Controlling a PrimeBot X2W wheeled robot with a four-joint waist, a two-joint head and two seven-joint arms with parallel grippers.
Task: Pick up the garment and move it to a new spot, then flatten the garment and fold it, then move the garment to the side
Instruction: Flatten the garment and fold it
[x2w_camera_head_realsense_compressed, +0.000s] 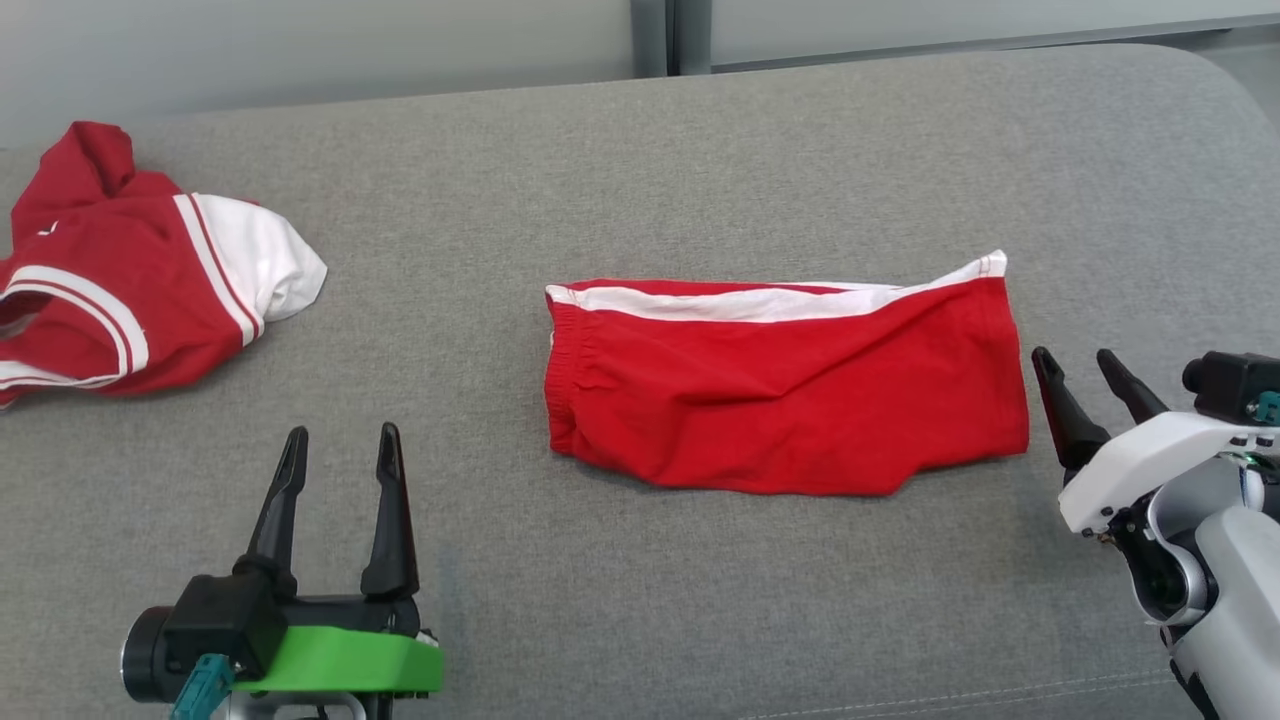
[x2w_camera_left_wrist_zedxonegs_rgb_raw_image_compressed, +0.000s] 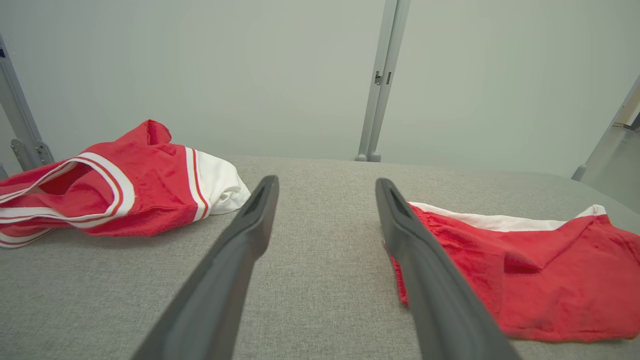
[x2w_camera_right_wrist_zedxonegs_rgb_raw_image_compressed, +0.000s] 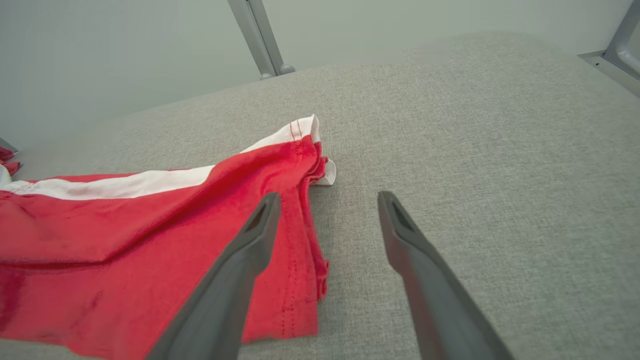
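**A:** What sits farthest left?

**B:** A crumpled red-and-white top (x2w_camera_head_realsense_compressed: 120, 270). It is bunched at the left edge of the grey padded surface (x2w_camera_head_realsense_compressed: 700, 150), and part of it runs out of the head view.

**A:** And after that?

**B:** The left gripper (x2w_camera_head_realsense_compressed: 342, 432), nearer the robot than the top and well apart from it. Its two dark fingers are spread wide and hold nothing, with bare grey fabric showing in the gap.

**A:** What stands between it and the garment?

**B:** Only plain surface. The folded red shorts (x2w_camera_head_realsense_compressed: 790, 385) lie flat as a long band, a little right of the middle. The elastic waist points left, a white stripe runs along the far side, and the leg hem points right.

**A:** And the right gripper (x2w_camera_head_realsense_compressed: 1072, 354)?

**B:** It is just beside that right hem, also splayed and gripping nothing. In the head view its tips stand clear of the cloth. In its own wrist view one finger overlaps the hem, and I cannot tell whether it touches.

**A:** How about the edges and free room?

**B:** The far edge runs along a pale wall, where a grey metal post (x2w_camera_head_realsense_compressed: 670, 35) stands. The far right corner of the surface is rounded. There is a wide bare strip beyond the shorts, another between the top and the shorts, and open fabric to the right of the right gripper.
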